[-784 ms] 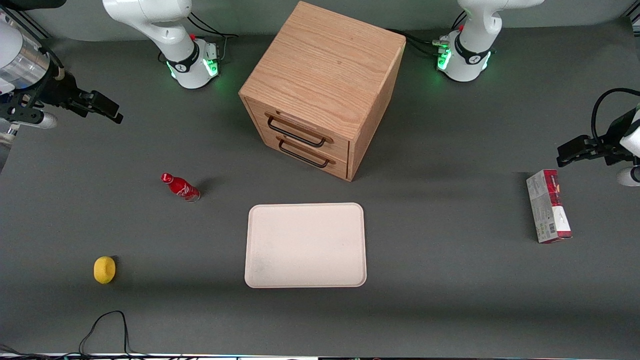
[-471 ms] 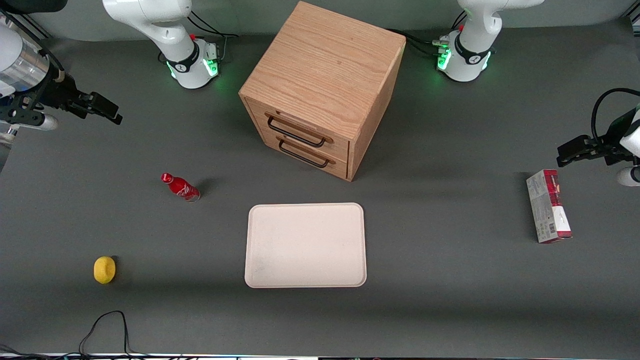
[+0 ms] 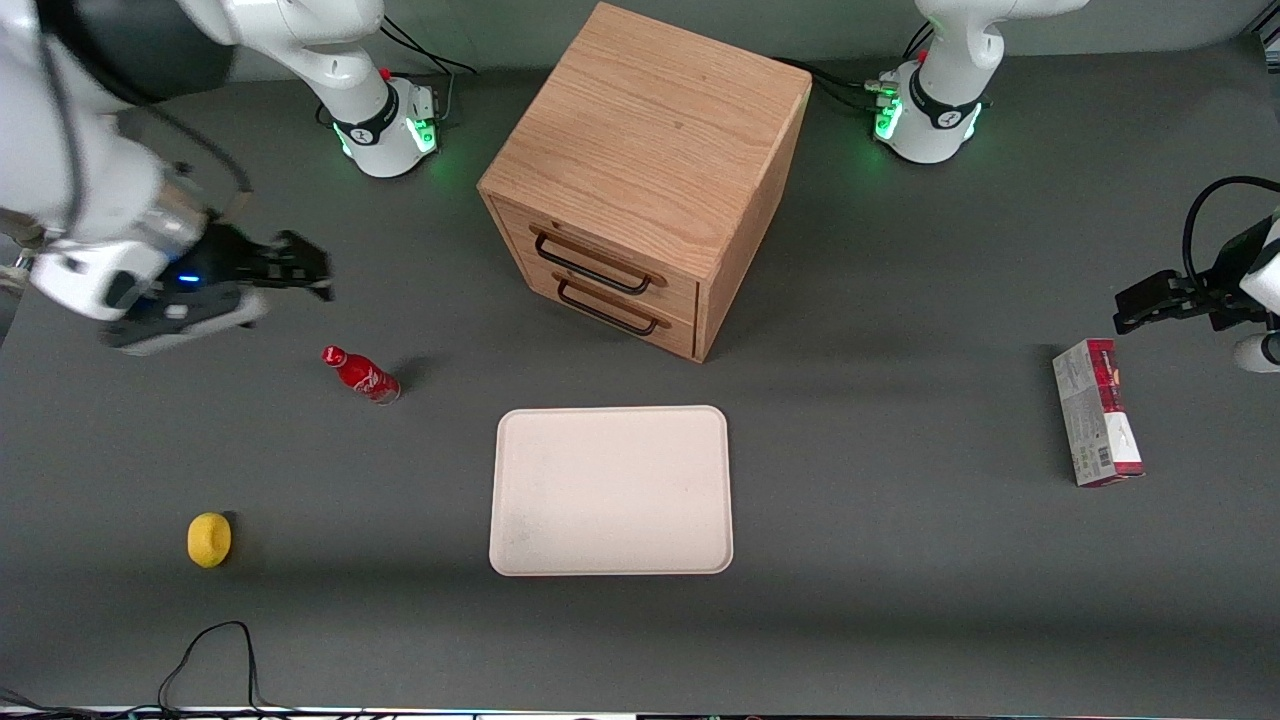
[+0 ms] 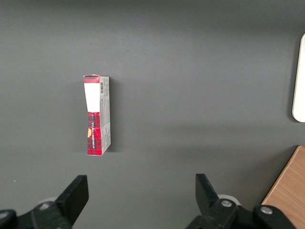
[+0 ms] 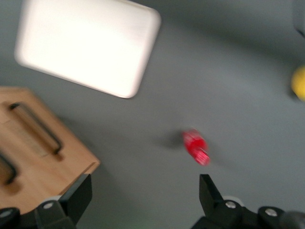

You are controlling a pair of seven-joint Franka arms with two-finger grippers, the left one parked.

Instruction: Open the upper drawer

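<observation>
The oak cube cabinet (image 3: pixel 650 130) stands at the middle of the table, its front turned toward the working arm's end. The upper drawer (image 3: pixel 605 262) is shut, flush with the front, and its long black wire handle (image 3: pixel 590 268) lies across it. The lower drawer (image 3: pixel 622 312) sits under it, also shut. My right gripper (image 3: pixel 305 268) is open and empty. It hovers above the table, well out in front of the drawers and apart from them. In the right wrist view the gripper (image 5: pixel 143 198) has its fingers (image 5: pixel 78 194) wide apart, with the cabinet front (image 5: pixel 43 152) and both handles in sight.
A red bottle (image 3: pixel 360 373) lies on the table just nearer the camera than the gripper; it also shows in the right wrist view (image 5: pixel 196 147). A cream tray (image 3: pixel 610 490) lies in front of the cabinet. A yellow fruit (image 3: pixel 209 539) and a red-and-white carton (image 3: pixel 1095 412) lie toward the table's two ends.
My right gripper has swung from the table's edge toward the cabinet and come lower, now above the red bottle's area. The drawers and the other things have not moved.
</observation>
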